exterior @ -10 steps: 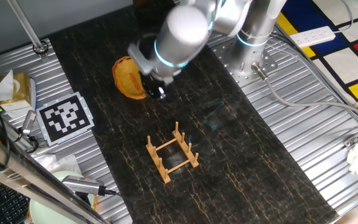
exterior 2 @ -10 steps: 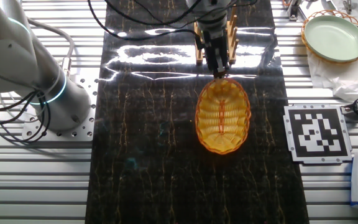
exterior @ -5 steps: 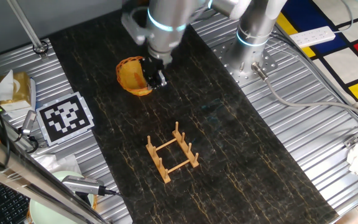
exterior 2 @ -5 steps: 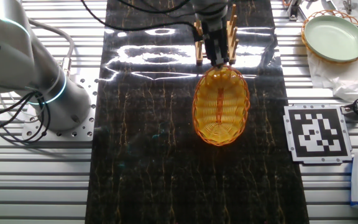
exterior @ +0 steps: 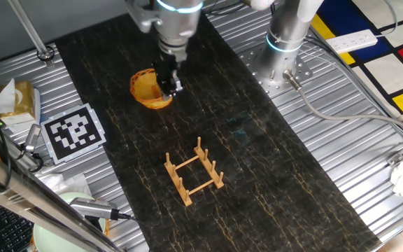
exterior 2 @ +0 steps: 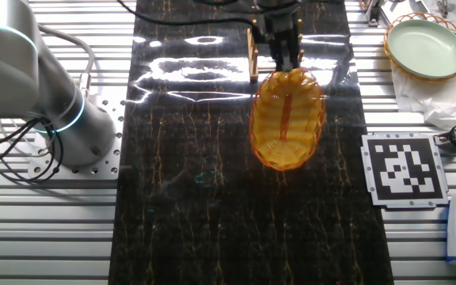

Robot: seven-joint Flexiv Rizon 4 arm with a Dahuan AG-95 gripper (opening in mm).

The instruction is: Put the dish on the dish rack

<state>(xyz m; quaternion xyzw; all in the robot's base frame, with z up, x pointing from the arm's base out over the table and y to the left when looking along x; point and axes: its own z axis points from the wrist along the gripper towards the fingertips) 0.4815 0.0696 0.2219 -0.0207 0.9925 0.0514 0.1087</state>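
Pinching the rim of the basket [exterior 2: 286, 119] between closed fingers, the gripper [exterior: 168, 82] is carrying it tilted above the table, well apart from the dish rack [exterior: 194, 171], and that thin edge hold is risking a slip or swing.

No readable words, brands or numbers.
The only sign is a black-and-white fiducial marker [exterior: 75, 133] at left of one view, lower right [exterior 2: 406, 169] in the other, lying on the ribbed metal counter [exterior: 369, 161].
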